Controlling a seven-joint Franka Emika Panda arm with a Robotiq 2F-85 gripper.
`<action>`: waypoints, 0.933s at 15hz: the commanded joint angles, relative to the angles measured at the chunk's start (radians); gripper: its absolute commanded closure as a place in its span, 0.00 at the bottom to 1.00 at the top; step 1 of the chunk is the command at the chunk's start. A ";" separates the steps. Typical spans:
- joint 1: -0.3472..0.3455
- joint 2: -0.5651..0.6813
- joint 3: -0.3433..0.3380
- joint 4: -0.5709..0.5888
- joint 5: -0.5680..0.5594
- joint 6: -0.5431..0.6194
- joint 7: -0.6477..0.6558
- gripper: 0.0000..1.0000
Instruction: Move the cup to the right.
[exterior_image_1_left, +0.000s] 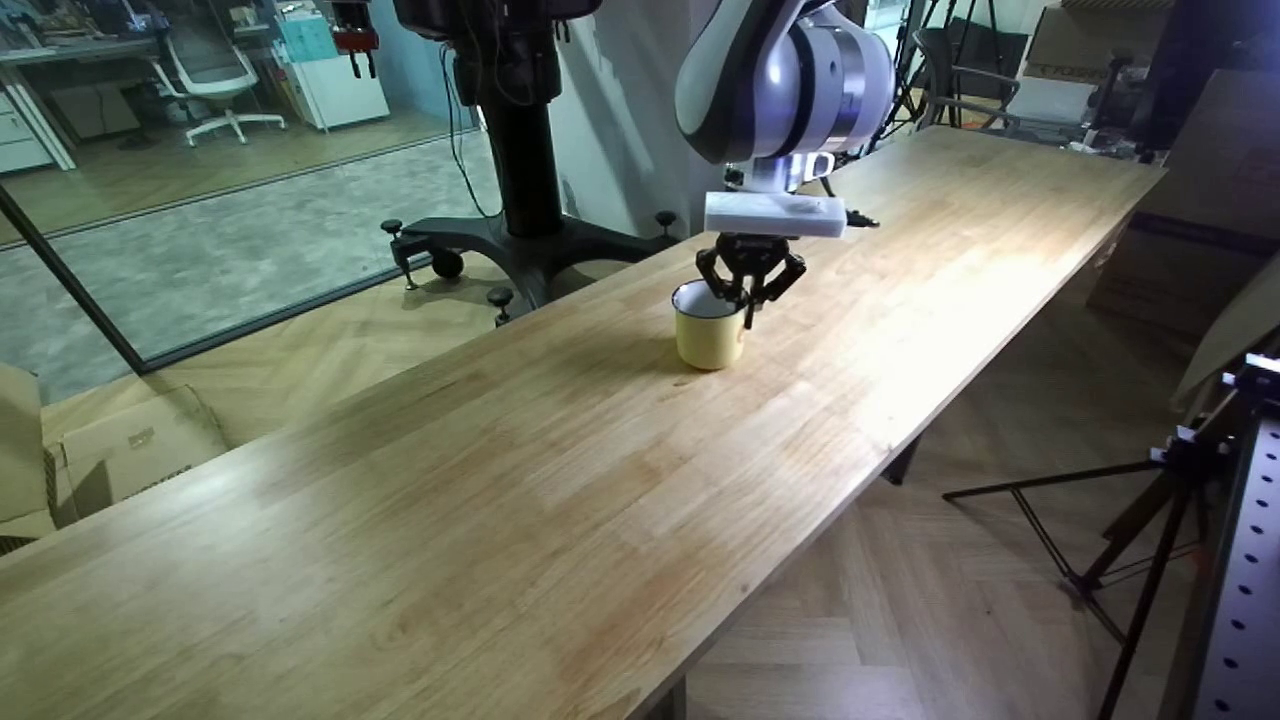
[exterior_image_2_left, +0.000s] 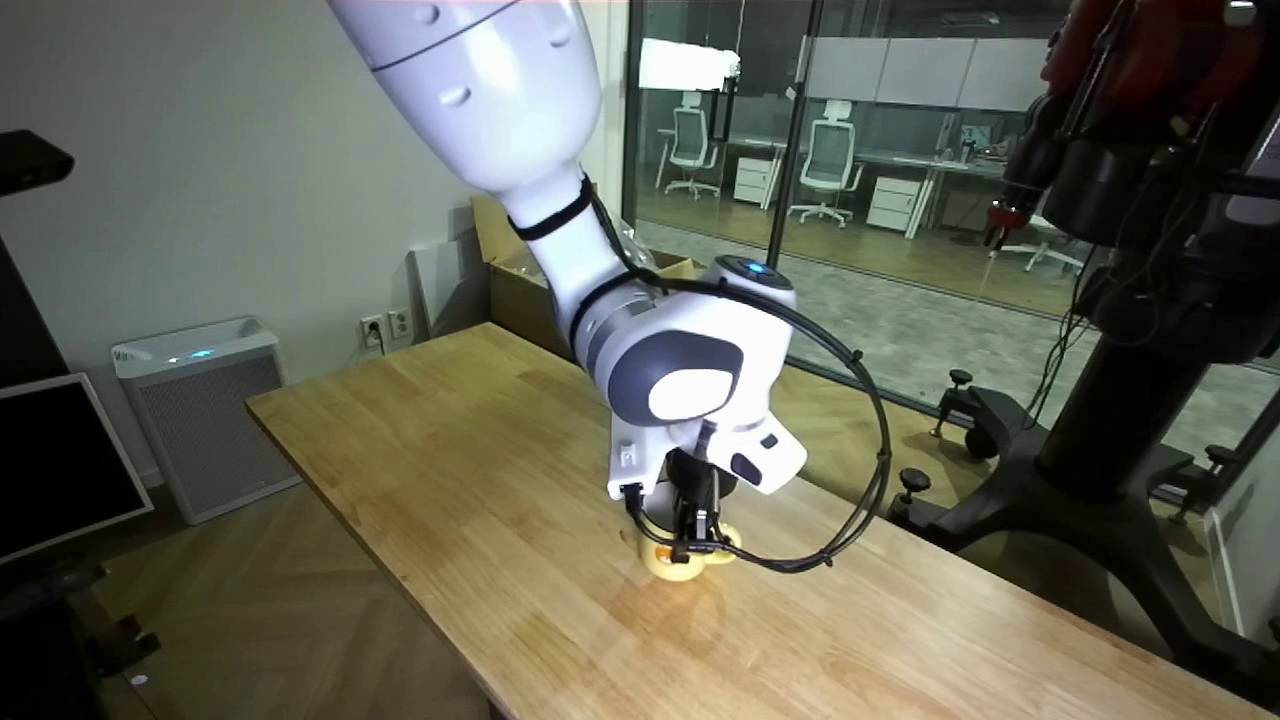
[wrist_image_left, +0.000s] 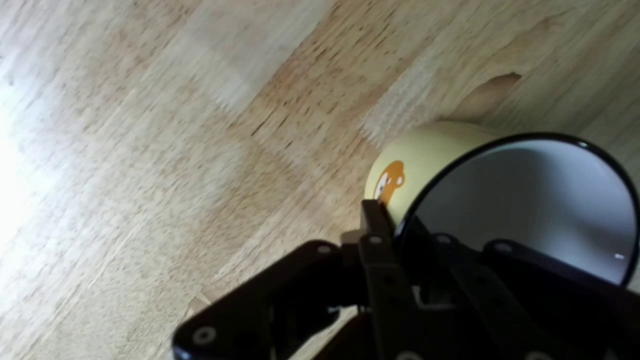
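Note:
The cup (exterior_image_1_left: 708, 343) is pale yellow with a thin dark rim and a whitish inside. It is upright at the wooden table's (exterior_image_1_left: 480, 520) surface, near the edge facing the black stand. In an exterior view its handle and lower part (exterior_image_2_left: 672, 571) show below the arm. In the wrist view the cup (wrist_image_left: 435, 147) shows an orange animal picture on its side. My gripper (exterior_image_1_left: 746, 306) is closed on the cup's wall, one finger outside and one inside the rim. The fingertips also show in the wrist view (wrist_image_left: 395, 222). The inner fingertip is mostly hidden in shadow.
A black stand with a wheeled base (exterior_image_1_left: 530, 245) is beside the table's edge, and shows in an exterior view (exterior_image_2_left: 1110, 430). A tripod (exterior_image_1_left: 1090, 580) stands on the opposite side. A cable loop (exterior_image_2_left: 880, 440) hangs from the arm. Cardboard boxes (exterior_image_1_left: 140, 450) are beyond the table.

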 joint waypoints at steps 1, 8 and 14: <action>0.025 0.009 -0.022 0.037 0.004 -0.028 0.055 0.97; 0.057 -0.020 -0.042 0.014 -0.005 -0.009 0.091 0.38; 0.113 -0.077 -0.073 -0.030 -0.016 0.025 0.129 0.01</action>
